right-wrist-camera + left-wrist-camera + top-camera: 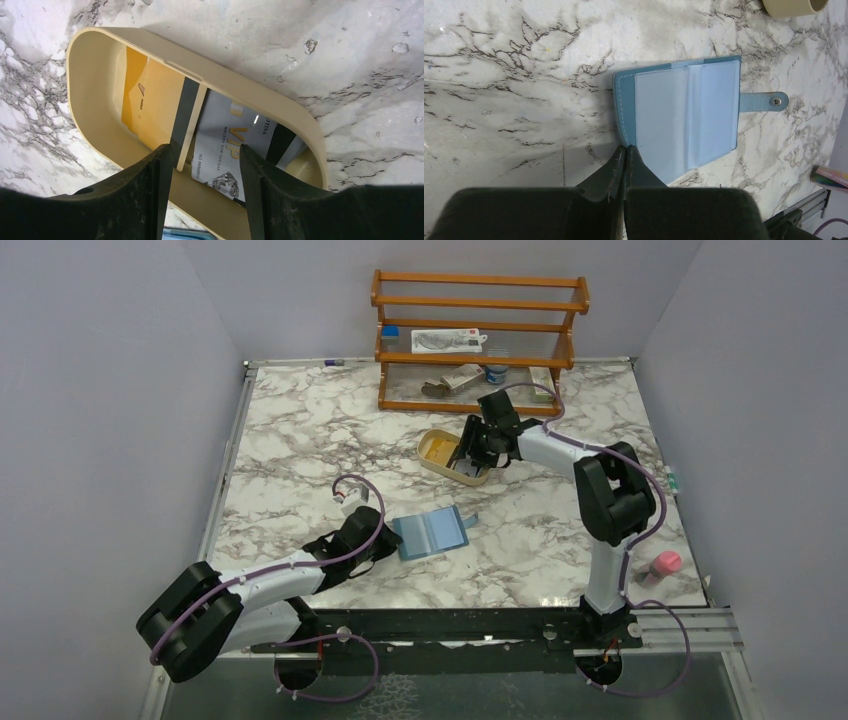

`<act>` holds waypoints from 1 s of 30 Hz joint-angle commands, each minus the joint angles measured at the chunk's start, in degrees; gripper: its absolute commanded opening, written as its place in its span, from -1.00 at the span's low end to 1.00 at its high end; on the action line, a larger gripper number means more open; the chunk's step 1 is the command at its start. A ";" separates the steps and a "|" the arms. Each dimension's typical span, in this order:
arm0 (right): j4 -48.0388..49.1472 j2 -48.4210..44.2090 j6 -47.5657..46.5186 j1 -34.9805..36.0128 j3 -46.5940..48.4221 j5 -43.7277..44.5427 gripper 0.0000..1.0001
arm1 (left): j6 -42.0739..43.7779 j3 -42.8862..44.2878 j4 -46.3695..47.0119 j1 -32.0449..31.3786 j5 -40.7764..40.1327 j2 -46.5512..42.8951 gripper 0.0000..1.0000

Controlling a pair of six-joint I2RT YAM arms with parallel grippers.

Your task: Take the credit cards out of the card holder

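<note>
A marble-patterned table (300, 440) stands between grey walls, with a wooden rack (478, 338) at its far edge. The card holder (431, 532) lies open near the middle of the near edge, its long axis running left to right. The left gripper (625, 150) is much the nearer, fingers pressed together and touching the holder's left edge. Toward the far right, the right gripper (205, 160) hangs with fingers apart over the oval tray (95, 75), straddling credit cards (225, 145) lying inside. One card reads "VIP"; smaller print is partly legible. The holder's slots look empty.
</note>
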 commanded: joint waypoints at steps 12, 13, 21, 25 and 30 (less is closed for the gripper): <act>-4.01 5.87 -0.93 -0.12 7.42 -0.92 0.14 | -0.06 -1.35 0.54 0.61 -0.13 -1.08 -1.00; -4.10 6.18 -0.80 -0.12 7.87 -1.26 0.14 | -0.07 -1.43 0.54 0.55 -0.14 -1.10 -1.00; -3.90 7.69 -0.13 0.35 9.07 -2.22 0.13 | -0.03 -1.77 0.82 0.85 -0.04 -1.03 -1.00; -3.85 8.90 0.54 1.14 10.30 -2.92 0.13 | -0.02 -1.95 0.86 0.95 0.12 -1.18 -1.00; -4.19 10.71 1.25 2.52 12.75 -3.37 0.13 | -0.07 -2.22 0.55 1.26 0.05 -1.86 -1.00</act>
